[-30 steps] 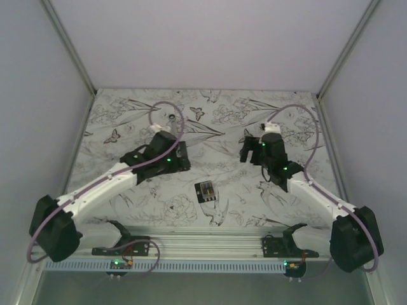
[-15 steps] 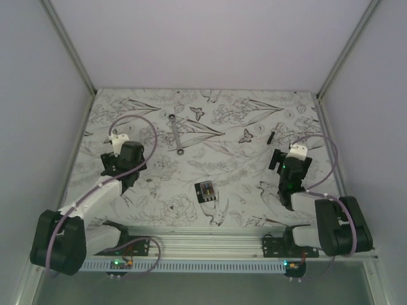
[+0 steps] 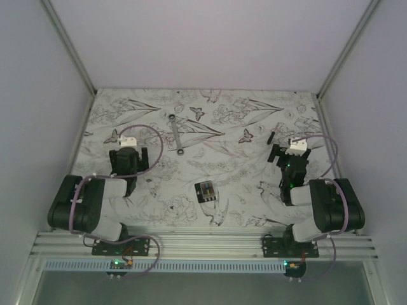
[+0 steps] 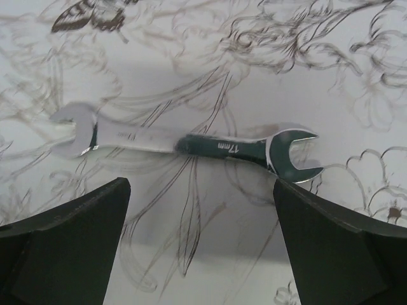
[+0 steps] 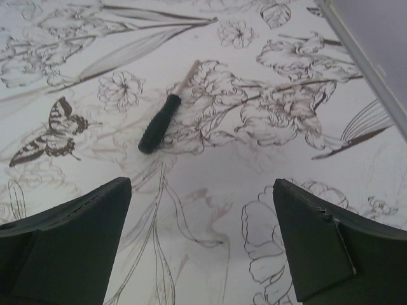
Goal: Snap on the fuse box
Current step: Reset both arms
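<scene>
The fuse box (image 3: 205, 191), a small black block with coloured fuses on its face, lies on the table near the front middle, between the two arms. It shows in neither wrist view. My left gripper (image 3: 129, 154) is folded back at the left, open and empty, well left of the fuse box. In the left wrist view its jaws stand wide apart (image 4: 202, 241) over bare table. My right gripper (image 3: 287, 152) is folded back at the right, open and empty (image 5: 202, 241), well right of the fuse box.
A long silver 17mm wrench (image 3: 176, 134) lies behind the middle; it fills the left wrist view (image 4: 191, 143). A thin black-handled stick-like tool (image 3: 271, 136) lies far right, ahead of the right gripper (image 5: 164, 118). The enclosure wall edge (image 5: 365, 57) runs at the right.
Both arms have drawn back from the middle of the table and folded over their bases. The wrench and the black tool, hidden under the arms before, now lie in plain view. The fuse box has not moved.
</scene>
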Available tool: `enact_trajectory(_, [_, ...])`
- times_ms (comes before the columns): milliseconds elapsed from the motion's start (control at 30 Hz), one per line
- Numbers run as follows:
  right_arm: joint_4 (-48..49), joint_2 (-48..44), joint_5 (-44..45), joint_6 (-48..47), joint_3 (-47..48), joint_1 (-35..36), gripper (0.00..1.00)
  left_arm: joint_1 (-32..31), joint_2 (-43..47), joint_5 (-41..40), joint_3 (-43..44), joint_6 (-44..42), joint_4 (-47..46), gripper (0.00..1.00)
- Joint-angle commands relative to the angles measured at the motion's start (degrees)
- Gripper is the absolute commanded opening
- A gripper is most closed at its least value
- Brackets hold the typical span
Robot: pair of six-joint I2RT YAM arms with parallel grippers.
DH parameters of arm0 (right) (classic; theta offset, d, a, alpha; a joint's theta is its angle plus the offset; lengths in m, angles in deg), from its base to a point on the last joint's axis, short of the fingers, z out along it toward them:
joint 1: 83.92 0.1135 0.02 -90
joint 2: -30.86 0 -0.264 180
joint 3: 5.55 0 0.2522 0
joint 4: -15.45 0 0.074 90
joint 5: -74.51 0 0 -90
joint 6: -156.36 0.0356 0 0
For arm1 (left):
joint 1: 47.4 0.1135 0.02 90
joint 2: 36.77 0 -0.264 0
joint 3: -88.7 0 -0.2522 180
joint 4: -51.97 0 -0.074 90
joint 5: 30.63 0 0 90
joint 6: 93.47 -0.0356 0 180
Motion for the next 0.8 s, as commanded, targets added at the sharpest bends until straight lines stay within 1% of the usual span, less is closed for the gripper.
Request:
enact_trajectory(0, [0.77,-0.24,-5.27,-0.54,1.75,-1.63,0.99,2.71,-3.53,11.93,0.42,-3.71,-8.27,1.0])
enact_trajectory(100, [1.24,-0.11,-5.23,-0.6,1.62,-1.57,0.99,3.79,-3.65,14.2,1.01,-3.28,-7.44,1.0])
enact_trajectory(767, [0.96,-0.35,-5.23,-0.55,1.68,-1.62,0.99,3.89,-3.49,14.37,0.91,-3.27,-7.39,1.0])
